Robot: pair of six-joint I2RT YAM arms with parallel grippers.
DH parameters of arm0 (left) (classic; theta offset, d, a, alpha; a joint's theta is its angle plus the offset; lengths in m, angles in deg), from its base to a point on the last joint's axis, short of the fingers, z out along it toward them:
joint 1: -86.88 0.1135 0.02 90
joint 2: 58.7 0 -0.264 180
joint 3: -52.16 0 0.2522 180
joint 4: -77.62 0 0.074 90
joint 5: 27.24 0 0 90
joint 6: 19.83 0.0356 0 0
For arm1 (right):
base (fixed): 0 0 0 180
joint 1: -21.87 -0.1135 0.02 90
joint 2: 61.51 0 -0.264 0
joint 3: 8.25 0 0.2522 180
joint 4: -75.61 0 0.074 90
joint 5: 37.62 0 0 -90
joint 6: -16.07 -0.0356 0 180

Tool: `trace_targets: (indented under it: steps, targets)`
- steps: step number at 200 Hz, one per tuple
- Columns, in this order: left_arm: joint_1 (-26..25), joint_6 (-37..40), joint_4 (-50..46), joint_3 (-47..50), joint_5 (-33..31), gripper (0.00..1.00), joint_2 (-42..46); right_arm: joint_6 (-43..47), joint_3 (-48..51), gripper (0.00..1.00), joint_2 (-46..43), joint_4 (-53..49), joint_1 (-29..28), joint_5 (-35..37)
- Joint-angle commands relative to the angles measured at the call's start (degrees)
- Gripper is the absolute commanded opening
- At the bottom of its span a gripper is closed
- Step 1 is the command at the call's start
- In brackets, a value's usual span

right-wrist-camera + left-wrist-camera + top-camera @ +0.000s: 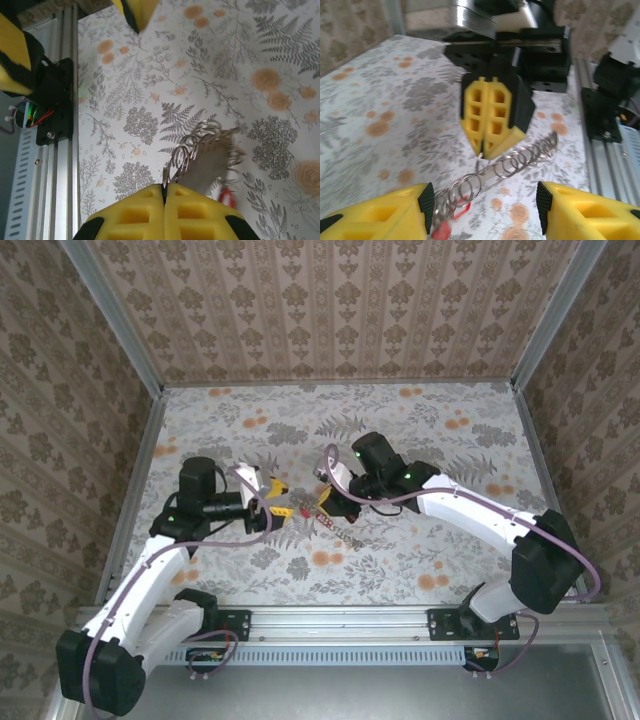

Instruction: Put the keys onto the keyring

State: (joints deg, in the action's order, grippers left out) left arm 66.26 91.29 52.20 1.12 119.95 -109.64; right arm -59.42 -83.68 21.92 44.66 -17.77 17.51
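Two grippers meet above the table (450, 410). The left gripper (485, 205) has its jaws apart short of the keyring (520, 157), where what looks like a red key (442, 231) hangs, blurred. The right gripper (487, 147) pinches a ring partway along the chain.

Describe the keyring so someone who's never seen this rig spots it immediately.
On the floral-patterned table, look mid-table where the two arms meet. The shut right gripper pinches a string of linked thin silver wire rings, which hangs in front of the open left gripper. Unlike the blocky yellow plastic around it, it is shiny bare metal, with a small red-headed key at one end.
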Motion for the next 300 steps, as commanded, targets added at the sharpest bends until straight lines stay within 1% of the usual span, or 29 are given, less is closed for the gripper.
trace_targets:
  steps: [1,4,18,22,39,57,94,115,141,201,262,278,300]
  targets:
    - [-3.6,4.6,-1.4,0.8,1.9,0.58,-0.5,5.7,3.4,0.00,-3.4,7.5,0.0,-7.3]
    - [-4.1,4.6,-1.1,0.9,1.3,0.58,-0.6,6.0,4.0,0.00,-5.1,8.2,0.0,-7.7]
    - [-5.2,4.1,1.0,1.7,-0.6,0.57,-0.8,8.0,6.6,0.00,-6.9,11.6,0.0,-9.3]
    - [-7.0,4.0,1.5,1.8,-1.1,0.56,-0.8,8.6,7.3,0.00,-7.4,12.4,0.0,-9.8]
    - [-8.9,4.0,3.2,2.3,-3.9,0.54,-0.8,9.3,9.1,0.00,-8.7,15.2,0.0,-9.9]
    - [-10.5,6.7,2.3,1.9,-5.8,0.47,-1.0,9.3,9.0,0.00,-9.1,15.0,0.0,-10.1]
    - [-12.3,9.4,1.6,0.5,-8.7,0.40,-1.0,10.5,9.0,0.00,-9.5,14.9,0.0,-10.8]
    - [-13.2,12.2,1.2,0.2,-9.4,0.29,-1.2,10.7,8.6,0.00,-9.4,14.7,0.0,-10.8]
    - [-13.9,12.5,1.7,-0.3,-10.7,0.25,-2.1,11.5,7.8,0.00,-9.3,13.1,-0.1,-10.4]
    - [-14.4,11.6,3.0,-1.4,-11.6,0.25,-3.8,14.5,8.2,0.00,-9.9,12.4,-0.8,-10.2]
    - [-14.5,11.1,4.0,-2.9,-9.5,0.26,-4.9,14.6,8.3,0.00,-9.7,12.9,-0.8,-9.5]
    - [-14.5,11.3,3.7,-3.4,-8.2,0.21,-5.3,14.4,8.4,0.00,-9.9,13.1,-0.9,-8.8]
    - [-14.5,12.2,2.4,-4.4,-6.8,0.11,-6.4,14.2,8.6,0.00,-10.2,13.7,-0.9,-8.4]
